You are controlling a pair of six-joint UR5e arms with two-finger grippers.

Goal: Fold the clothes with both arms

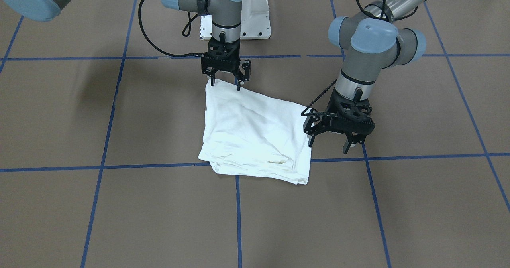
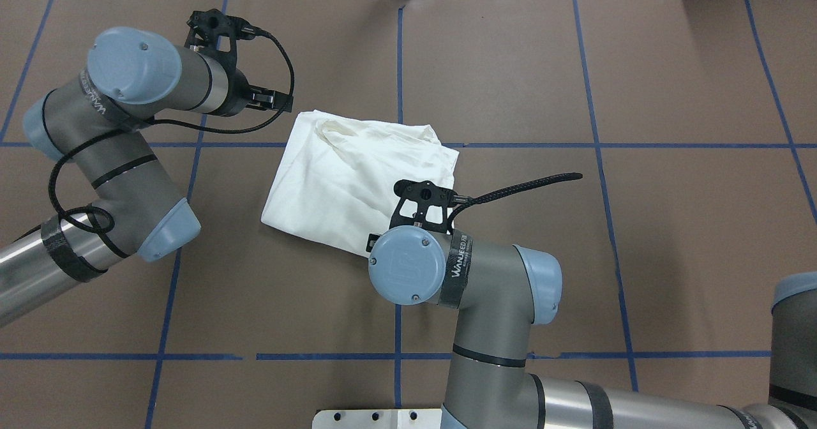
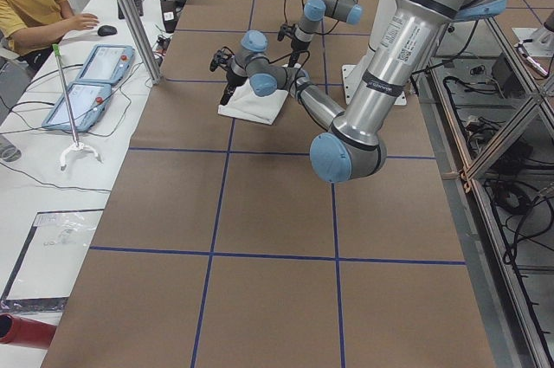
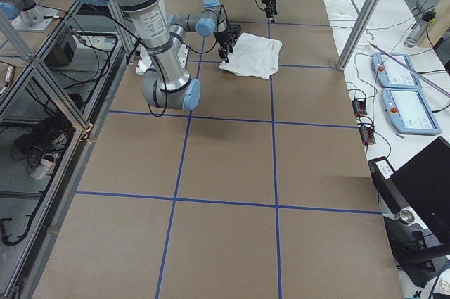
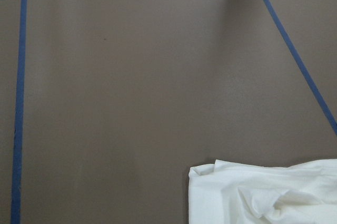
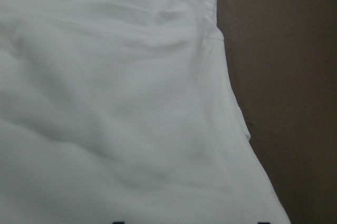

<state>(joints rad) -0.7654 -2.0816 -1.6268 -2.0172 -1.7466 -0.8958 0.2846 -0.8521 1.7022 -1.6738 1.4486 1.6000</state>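
Since everything here lines up off the white base, I'll go from that. The shirt lies on the brown bench straight out in front of the base. It's folded into a rough rectangle, plain white side up, and a bit rumpled along the edge farthest from the base. That far edge lies over a line of blue tape, right where a crossing line meets it.

The right arm comes down just in front of the base, and the right jaws point straight down at the shirt's base-side corner. They're spread fairly wide with nothing pinched between them. The tips are on or just over the cloth, can't tell which. The right wrist view is pretty much all white fabric plus a strip of bench.

The left arm is out to the robot's left of the base. The left jaws hang farther from the base than the right ones, just beside the shirt's edge on that side. They're wide open too, and empty. The left wrist view only catches a shirt corner and some tape.

Past the bench edge farthest from the base, a person in a yellow top sits at a white desk.
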